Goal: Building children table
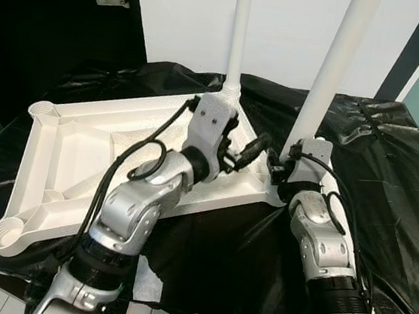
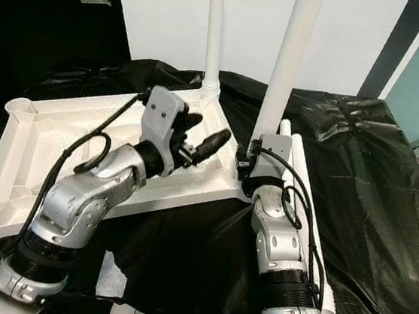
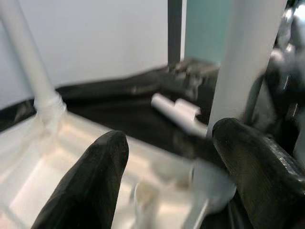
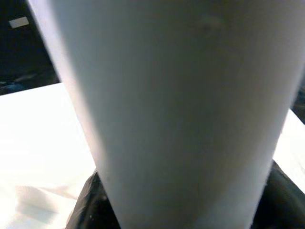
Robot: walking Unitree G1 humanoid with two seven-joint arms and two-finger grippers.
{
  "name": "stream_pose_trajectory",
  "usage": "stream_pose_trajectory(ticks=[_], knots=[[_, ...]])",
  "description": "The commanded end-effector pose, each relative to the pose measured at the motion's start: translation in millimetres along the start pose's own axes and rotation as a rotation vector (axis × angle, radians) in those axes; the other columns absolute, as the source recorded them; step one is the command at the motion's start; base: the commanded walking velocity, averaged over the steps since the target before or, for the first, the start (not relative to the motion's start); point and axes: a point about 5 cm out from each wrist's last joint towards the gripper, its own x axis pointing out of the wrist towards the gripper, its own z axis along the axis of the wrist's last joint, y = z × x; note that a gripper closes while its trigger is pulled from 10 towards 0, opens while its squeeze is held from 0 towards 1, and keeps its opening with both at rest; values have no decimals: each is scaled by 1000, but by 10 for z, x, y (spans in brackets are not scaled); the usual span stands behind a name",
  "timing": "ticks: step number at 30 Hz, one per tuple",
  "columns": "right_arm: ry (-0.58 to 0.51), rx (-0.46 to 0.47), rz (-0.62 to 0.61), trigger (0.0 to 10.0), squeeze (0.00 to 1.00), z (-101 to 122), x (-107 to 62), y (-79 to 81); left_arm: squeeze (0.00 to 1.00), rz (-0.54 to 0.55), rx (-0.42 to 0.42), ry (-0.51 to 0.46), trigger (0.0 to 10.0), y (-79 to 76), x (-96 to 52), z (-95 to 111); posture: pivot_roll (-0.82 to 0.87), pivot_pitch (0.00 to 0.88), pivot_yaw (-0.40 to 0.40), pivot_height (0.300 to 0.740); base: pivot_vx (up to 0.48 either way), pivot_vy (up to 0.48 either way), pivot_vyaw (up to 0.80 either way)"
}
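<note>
A: What covers the desk?
B: A crinkled black sheet, and centre-left on it an upside-down white plastic tabletop, ribbed.
A: The legs?
B: The smooth round near leg is clamped by the right end effector. The left end effector gapes wide beside it.

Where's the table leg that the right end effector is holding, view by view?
Left eye: held leg, right of centre, rising out of frame.
Right eye: centre, above the right end effector.
Left wrist: upright on the right.
Right wrist: close up.
Shared landmark: the far leg standing in the white tabletop.
</note>
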Motion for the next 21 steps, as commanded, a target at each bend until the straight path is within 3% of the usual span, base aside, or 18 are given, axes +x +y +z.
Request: stream_pose_trajectory(ticks=[1, 7, 12, 16, 21], knots=[[82, 9, -35, 10000, 0, -181, -46, -83, 0, -103, 34, 7, 10000, -82, -19, -16, -30, 0, 16, 740, 0, 0, 0], [79, 13, -78, 10000, 0, -183, -2, -204, 0, -173, 59, 68, 10000, -164, -82, -158, -29, 0, 21, 740, 0, 0, 0], [103, 84, -86, 10000, 0, -209, 42, -281, 0, -206, 64, 108, 10000, -191, -140, -220, -26, 6, 25, 740, 0, 0, 0], [110, 85, -47, 10000, 0, -217, 67, -276, 0, -219, 67, 116, 10000, -201, -160, -236, -25, 6, 25, 740, 0, 0, 0], [93, 31, 86, 10000, 0, -187, 92, -124, 0, -230, 73, 118, 10000, -229, -161, -239, -26, 7, 25, 740, 0, 0, 0]])
